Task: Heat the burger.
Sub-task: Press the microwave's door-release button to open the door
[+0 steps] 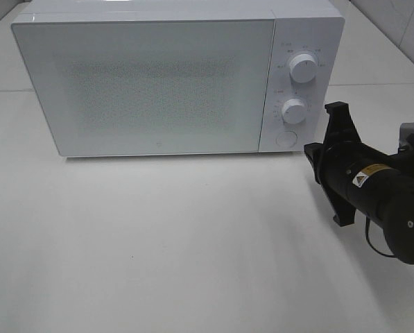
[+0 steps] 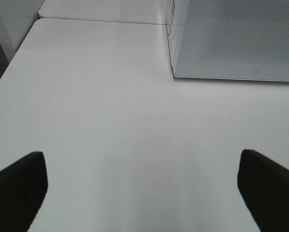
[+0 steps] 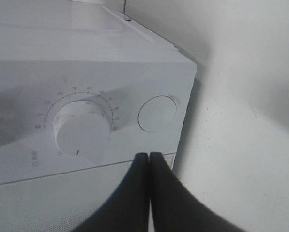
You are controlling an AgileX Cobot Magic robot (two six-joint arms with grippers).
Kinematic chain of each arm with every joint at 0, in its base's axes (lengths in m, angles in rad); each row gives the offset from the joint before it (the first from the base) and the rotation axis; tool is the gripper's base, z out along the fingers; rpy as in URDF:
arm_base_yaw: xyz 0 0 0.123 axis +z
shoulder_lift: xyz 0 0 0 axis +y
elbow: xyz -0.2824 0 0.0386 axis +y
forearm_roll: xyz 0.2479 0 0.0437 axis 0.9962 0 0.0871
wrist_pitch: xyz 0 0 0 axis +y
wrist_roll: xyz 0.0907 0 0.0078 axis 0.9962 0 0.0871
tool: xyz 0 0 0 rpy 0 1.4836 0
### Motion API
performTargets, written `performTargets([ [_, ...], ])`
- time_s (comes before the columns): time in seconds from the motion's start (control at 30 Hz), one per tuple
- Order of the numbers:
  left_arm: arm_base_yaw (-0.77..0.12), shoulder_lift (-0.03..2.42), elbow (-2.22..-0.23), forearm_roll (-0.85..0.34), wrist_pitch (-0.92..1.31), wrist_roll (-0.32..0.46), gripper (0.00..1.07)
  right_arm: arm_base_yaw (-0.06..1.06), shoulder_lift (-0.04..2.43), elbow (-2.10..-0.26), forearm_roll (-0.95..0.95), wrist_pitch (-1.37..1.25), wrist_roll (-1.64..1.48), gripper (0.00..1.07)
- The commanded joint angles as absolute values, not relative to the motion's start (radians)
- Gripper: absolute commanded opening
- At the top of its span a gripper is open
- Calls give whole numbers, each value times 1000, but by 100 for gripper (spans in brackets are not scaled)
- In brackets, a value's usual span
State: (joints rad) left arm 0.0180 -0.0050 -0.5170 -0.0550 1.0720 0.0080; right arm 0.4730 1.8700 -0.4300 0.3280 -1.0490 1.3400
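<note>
The burger is not in view in any frame. The white microwave (image 1: 158, 76) stands at the back of the table with its frosted door shut. My right gripper (image 1: 309, 151) is shut and empty, its tips (image 3: 149, 157) close in front of the control panel, near the round door button (image 3: 157, 114) and the lower dial (image 3: 81, 130). I cannot tell whether it touches the panel. My left gripper (image 2: 144, 193) is open and empty, low over the bare table to the left of the microwave (image 2: 231, 43); it is out of the high view.
The panel has an upper dial (image 1: 302, 68), a lower dial (image 1: 294, 109) and the round button (image 1: 285, 138). The white table (image 1: 158, 243) stretches in front of the microwave. A second table edge lies behind it (image 2: 100, 9).
</note>
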Motion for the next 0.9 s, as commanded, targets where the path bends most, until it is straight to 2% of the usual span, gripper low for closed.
performTargets([
  [0.03,14,-17,-518,-54,1072,0,101,474,1914,-465,302,-1082,1405,0],
  [0.67,14,-17,-518,-54,1072,0,101,474,2066,-635,273,-1002,1428,0],
  [0.9,14,-16,-518,-55,1072,0,101,471,2076,-647,336,-997,1384,0],
])
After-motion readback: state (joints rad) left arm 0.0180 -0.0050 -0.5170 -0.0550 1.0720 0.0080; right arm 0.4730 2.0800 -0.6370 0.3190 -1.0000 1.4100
